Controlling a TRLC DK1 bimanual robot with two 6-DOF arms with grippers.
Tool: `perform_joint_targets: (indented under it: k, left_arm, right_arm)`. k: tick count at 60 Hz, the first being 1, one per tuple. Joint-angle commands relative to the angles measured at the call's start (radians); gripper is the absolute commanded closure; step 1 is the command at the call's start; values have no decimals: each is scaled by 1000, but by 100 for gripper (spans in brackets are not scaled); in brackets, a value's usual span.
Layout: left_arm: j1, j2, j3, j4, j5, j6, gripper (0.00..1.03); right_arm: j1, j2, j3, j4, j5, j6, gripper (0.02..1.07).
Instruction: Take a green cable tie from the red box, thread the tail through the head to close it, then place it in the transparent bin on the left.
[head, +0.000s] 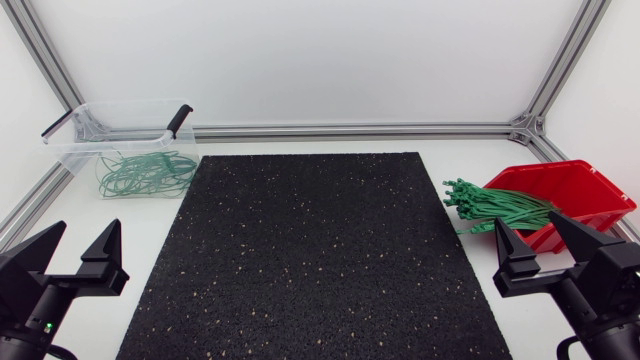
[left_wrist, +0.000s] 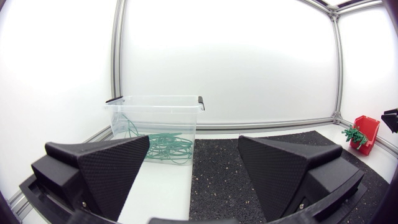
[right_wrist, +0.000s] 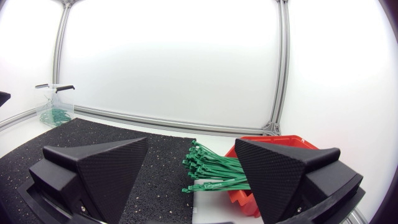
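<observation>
From above, the green cable ties (head: 500, 205) lie in a loose bundle, heads spilling over the open lip of the red box (head: 590, 175) onto the counter's right side. That probably makes it easy to pull one free. The transparent bin (head: 75, 125) stands at the far left and holds closed green loops (head: 145, 172). The black mat (head: 310, 250) between them looks like the working ground for threading. The left end effector (head: 83, 235) and right end effector (head: 528, 228) sit low at the near corners, both released and holding nothing.

In the left wrist view, the spread fingers point across the counter toward the bin, with the loops ahead of them.

In the right wrist view, the parted fingers frame the tie heads just ahead, with the box beyond. This arm seems best placed to make the first pick.
</observation>
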Motion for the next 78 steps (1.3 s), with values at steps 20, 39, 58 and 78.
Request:
perform_joint_targets:
  k: [20,39,58,78]
  left_arm:
    - [-13,-7,-44,0,-8,-27,4]
    - [-13,-7,-44,0,-8,-27,4]
    - [-13,-7,-44,0,-8,-27,4]
    - [-14,-7,-44,-2,-8,-27,4]
  right_arm:
    - [2,31,222,-130,19,32,6]
    - [-30,311,572,-366,1,57,6]
    - [-52,567,839,-615,-25,-159,6]
    - [-107,825,971,-822,-39,-575,7]
